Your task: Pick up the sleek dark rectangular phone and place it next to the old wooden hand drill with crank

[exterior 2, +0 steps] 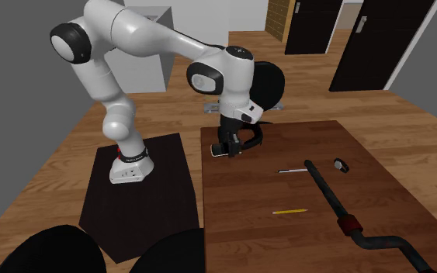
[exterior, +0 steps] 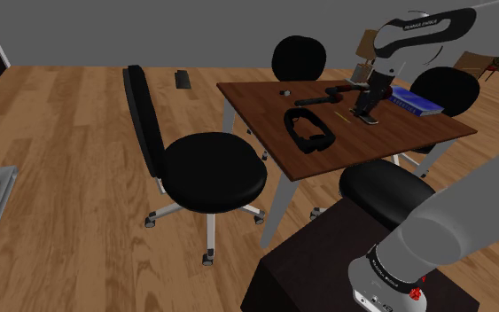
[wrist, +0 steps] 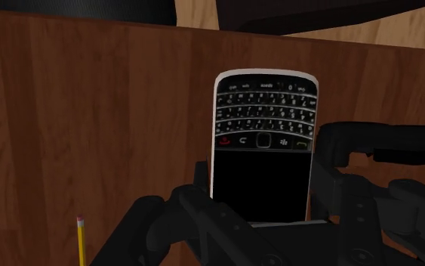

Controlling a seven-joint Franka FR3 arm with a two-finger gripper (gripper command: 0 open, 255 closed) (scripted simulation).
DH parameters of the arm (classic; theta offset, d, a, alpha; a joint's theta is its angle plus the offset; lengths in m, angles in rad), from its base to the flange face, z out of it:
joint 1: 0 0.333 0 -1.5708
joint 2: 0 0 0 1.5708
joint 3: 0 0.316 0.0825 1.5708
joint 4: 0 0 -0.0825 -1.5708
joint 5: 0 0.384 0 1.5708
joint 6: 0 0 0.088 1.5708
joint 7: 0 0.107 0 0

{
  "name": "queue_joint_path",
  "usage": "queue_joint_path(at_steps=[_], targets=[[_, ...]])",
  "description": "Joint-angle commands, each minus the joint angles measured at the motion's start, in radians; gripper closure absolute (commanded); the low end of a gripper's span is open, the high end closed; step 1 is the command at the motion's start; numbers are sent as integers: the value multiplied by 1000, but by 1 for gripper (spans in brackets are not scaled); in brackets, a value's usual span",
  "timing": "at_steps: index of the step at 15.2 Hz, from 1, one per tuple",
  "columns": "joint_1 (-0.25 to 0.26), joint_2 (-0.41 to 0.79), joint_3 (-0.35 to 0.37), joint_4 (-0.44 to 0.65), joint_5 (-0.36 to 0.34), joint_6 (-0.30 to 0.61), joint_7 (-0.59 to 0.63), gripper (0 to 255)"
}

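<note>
1. The phone [wrist: 263, 143] has its long axis running straight out from the gripper [wrist: 263, 180]. Its keypad end is the far end, and its black screen end sits back in the hand.
2. Its face is turned up toward the wrist camera. The white rim shows around the keypad end.
3. The fingers [wrist: 330, 159] are closed in on the phone's two long sides at the screen half and pinch it across its width. The gap between them is no wider than the phone.
4. In the second exterior view the gripper [exterior 2: 230, 147] points down at the table [exterior 2: 247, 233] near its edge. The phone [exterior 2: 219, 149] is in its grasp, low over the wood.
5. I cannot tell whether the phone touches the table or hangs just above it.
6. The drill [exterior 2: 341, 209] lies flat on the table, well apart from the hand, with its crank at the end farther from the hand.
7. A yellow pencil [exterior 2: 289, 211] lies between the hand and the drill, nearer the drill. In the wrist view its eraser end shows beside the gripper.
8. In the shoulder view the gripper [exterior: 369, 108] stands close beside a blue book [exterior: 416, 100], with the drill [exterior: 325, 98] on its other side.
</note>
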Motion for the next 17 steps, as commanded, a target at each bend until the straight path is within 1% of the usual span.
queue_joint_path(at_steps=[1,4,8,11,13,14,17], targets=[[1,-5,3,24,-2,-28,3,255],[2,-11,6,51,-4,-61,6,255],[-18,170,-53,225,92,-85,-108,255],[-60,314,-78,374,177,-122,-191,255],[-105,413,-82,486,235,-157,-239,255],[-137,474,-81,560,269,-183,-264,255],[-137,476,-75,522,270,-143,-266,255]])
